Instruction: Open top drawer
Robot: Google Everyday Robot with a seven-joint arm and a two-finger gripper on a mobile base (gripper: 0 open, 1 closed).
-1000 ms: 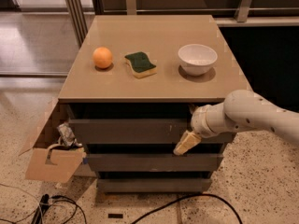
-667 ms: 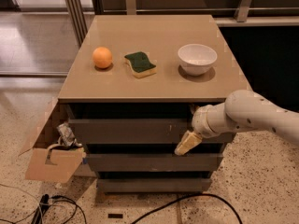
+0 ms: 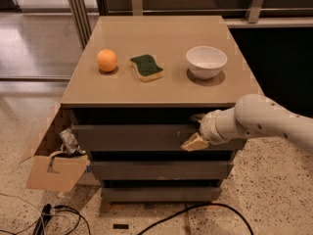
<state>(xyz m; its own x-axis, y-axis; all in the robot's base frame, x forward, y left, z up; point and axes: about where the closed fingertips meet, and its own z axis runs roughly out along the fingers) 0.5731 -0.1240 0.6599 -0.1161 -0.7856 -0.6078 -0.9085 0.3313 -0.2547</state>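
My hand is at the wide dark grey top drawer, spread or pinching I cannot tell, and next I should pull it out.

The white arm reaches in from the right, and the gripper sits against the top drawer, right of centre near its upper edge. A dark gap shows between the drawer front and the worktop. On the worktop, from left to right, are an orange, a sponge and a white bowl, each apart. A cardboard box stands on the floor to the left.
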